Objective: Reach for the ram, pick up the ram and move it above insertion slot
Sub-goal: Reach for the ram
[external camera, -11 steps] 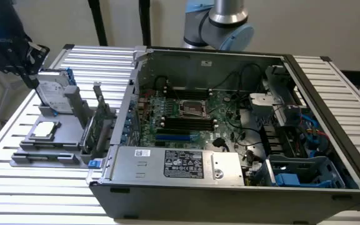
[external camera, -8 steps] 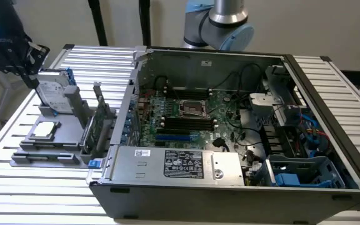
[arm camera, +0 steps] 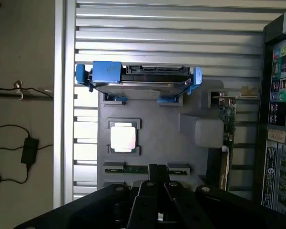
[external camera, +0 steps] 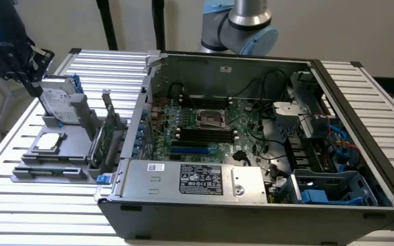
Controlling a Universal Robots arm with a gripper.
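Observation:
The ram [arm camera: 144,168] is a thin green stick standing on edge in a slot at the near end of the grey fixture [arm camera: 157,129]. In the exterior view, the ram [external camera: 50,172] shows as a dark strip at the fixture's front. My gripper [arm camera: 158,172] hangs above the fixture with its dark fingers pressed together and nothing between them, the tips right over the middle of the ram. The gripper [external camera: 8,56] appears as a dark shape high at the exterior view's left. The black memory slots [external camera: 204,135] lie beside the processor socket [external camera: 211,117] inside the open computer case.
On the fixture stand a silver hard drive [arm camera: 140,78] with blue rails, a green expansion card [external camera: 106,133] and a square processor chip [arm camera: 123,137]. The case wall [external camera: 139,128] rises just beside the fixture. A power supply [external camera: 190,177] and cables sit inside the case.

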